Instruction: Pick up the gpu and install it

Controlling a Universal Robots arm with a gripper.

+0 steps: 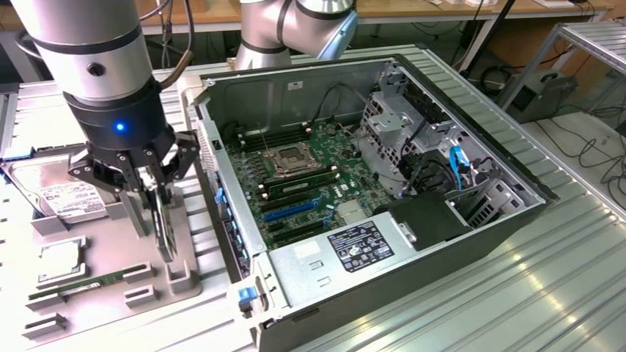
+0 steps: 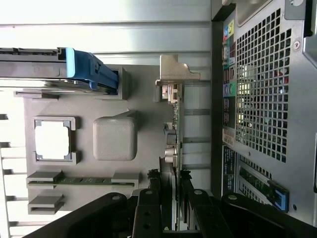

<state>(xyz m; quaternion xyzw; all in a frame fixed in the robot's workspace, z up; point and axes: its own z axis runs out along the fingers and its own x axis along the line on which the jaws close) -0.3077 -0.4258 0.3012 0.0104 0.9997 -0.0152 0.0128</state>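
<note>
- Gripper (image 2: 170,174) (image 1: 157,204) is closed on the gpu (image 2: 174,141) (image 1: 166,242), straddling the card's upper edge with the board running straight through its middle.
- The gpu hangs on edge from the gripper above the gray fixture tray (image 2: 143,99) (image 1: 108,253). Its silver bracket (image 2: 174,74) is at the end away from the gripper.
- Just beside the card on the tray is a raised gray block (image 2: 115,139).
- Past the block, the CPU (image 2: 52,140) sits in its corner pocket and a memory stick (image 2: 81,180) stands on edge in its holders.
- The hard drive (image 1: 64,194), white label facing sideways, is on the same tray, behind the gripper in the exterior view.
- The computer case (image 1: 293,84) lies open on its side, close alongside the tray on the exterior view's right. Its motherboard (image 1: 303,176) is exposed, blue expansion slots (image 1: 293,210) facing up.
- In the wrist view the case's perforated rear panel (image 2: 257,89) runs parallel to the card.
- Tray and case both rest on a ribbed metal table (image 1: 509,293).
</note>
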